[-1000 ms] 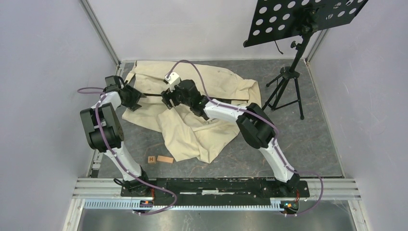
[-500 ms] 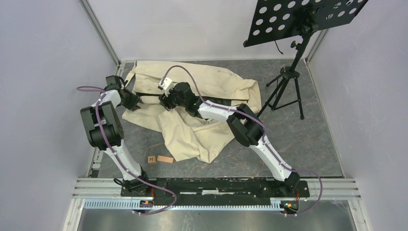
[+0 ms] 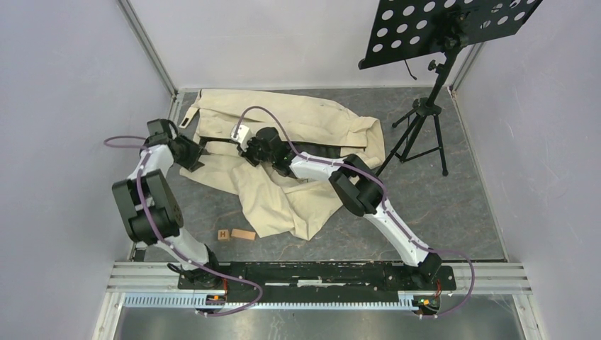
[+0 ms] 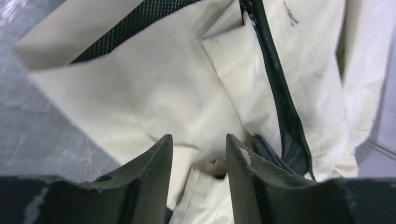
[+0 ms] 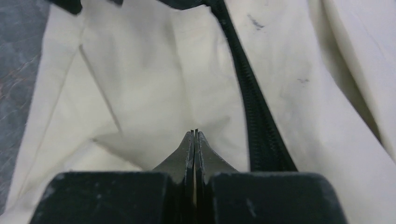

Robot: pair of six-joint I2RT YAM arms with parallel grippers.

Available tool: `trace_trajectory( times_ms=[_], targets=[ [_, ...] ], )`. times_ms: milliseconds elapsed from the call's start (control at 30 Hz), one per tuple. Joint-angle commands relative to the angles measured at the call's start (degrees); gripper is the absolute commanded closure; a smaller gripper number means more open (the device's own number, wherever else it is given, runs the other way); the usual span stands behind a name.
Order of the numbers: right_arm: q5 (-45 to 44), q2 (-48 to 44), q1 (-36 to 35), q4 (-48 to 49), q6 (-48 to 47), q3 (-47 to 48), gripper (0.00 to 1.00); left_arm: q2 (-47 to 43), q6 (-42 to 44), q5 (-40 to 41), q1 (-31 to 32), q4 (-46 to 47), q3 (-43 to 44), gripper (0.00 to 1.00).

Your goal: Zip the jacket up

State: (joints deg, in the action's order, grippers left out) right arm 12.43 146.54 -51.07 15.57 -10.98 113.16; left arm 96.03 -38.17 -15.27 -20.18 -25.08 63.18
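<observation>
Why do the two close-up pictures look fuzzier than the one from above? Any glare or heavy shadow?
Top view: sharp and evenly lit, soft shadows only, no glare on the jacket. Left wrist view: the zipper and cloth look smeared, and the left gripper is dark. Right wrist view: the right gripper has crisp tips, but the cloth beyond is blurred.
</observation>
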Motion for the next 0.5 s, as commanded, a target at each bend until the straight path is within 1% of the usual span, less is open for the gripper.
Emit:
trace_trajectory(
  times_ms=[0,133,200,267,300,333,367,400,467],
  targets=[
    [2.9,-7.4,-3.3,2.1,-4.0,-4.4,1.00,-8.9,-3.5,-5.1,-3.5,2.6,-5.6,0.45],
    [1.0,-15.0,-4.3,6.8,1.3,-14.2,1.00,-11.3,-4.9,-8.9,-6.6,4.9,-8.6,0.38],
    [2.4,-18.0,-4.4,10.6,4.8,-18.8,1.00,-10.5,-4.9,-10.5,-7.6,5.9,-8.5,0.37],
    [4.7,-20.1,-4.4,12.8,7.1,-21.3,1.00,-9.7,-4.4,-10.9,-7.9,5.9,-7.5,0.35],
    [4.8,-20.7,-4.3,12.9,8.0,-22.0,1.00,-9.3,-4.4,-11.2,-7.9,6.4,-7.1,0.33],
    [3.1,-21.1,-4.2,12.5,8.8,-22.4,1.00,-8.9,-4.6,-11.9,-7.8,8.0,-6.7,0.29],
    [1.5,-21.3,-3.9,11.7,9.3,-22.3,0.93,-8.4,-4.7,-12.3,-7.8,8.8,-6.1,0.27],
    [-0.3,-21.5,-3.5,10.5,9.4,-22.1,0.81,-7.6,-4.5,-12.4,-7.7,9.5,-5.0,0.23],
    [-4.0,-21.6,-3.0,7.7,9.4,-21.0,0.62,-5.5,-2.5,-10.7,-6.5,10.4,-2.0,0.20]
  ],
)
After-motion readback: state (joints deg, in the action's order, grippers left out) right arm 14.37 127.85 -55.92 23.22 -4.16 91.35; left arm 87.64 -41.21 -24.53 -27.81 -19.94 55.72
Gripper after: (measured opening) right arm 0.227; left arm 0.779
